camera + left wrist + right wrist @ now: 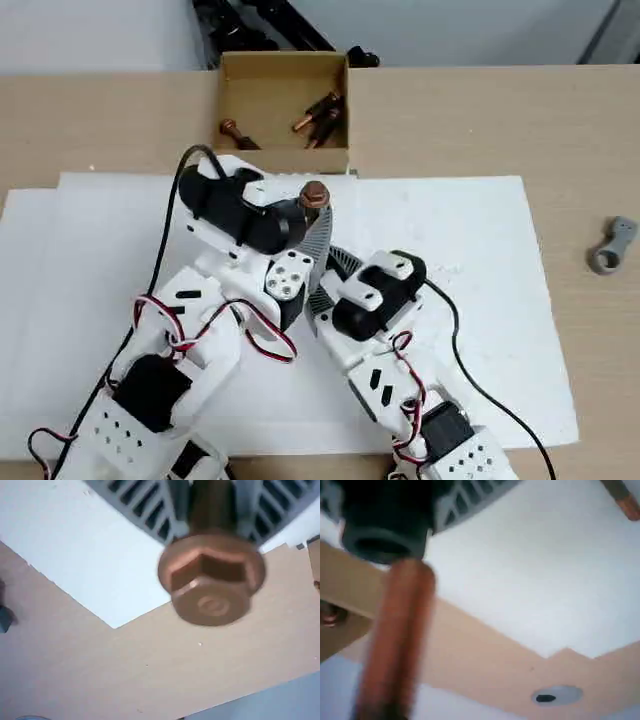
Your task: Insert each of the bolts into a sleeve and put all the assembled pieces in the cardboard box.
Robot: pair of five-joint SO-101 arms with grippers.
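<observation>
**A:** High view first. Much done?

**B:** Some. Several copper pieces already in the cardboard box, well beyond the fingertips. Hard to count, maybe three or four.

**A:** And right now?

**B:** Joining one more, by the look of it. Tight hold by the left gripper on a copper bolt. Pinched on the shaft, with the six-sided head poking out just past the fingers. Snug hold by the right gripper on a dark sleeve, right at its fingertips.

**B:** Both held up off the table, close together, tips nearly meeting.

**A:** Bolt inside yet?

**B:** At the mouth of the sleeve, or just in. Cannot tell how deep. Plenty of bare shaft between the sleeve and the left fingers, so likely not pushed home.

**A:** What's left?

**B:** Push all the way in, then carry over and drop into the box. Cannot tell about more loose parts under the arms.
</observation>
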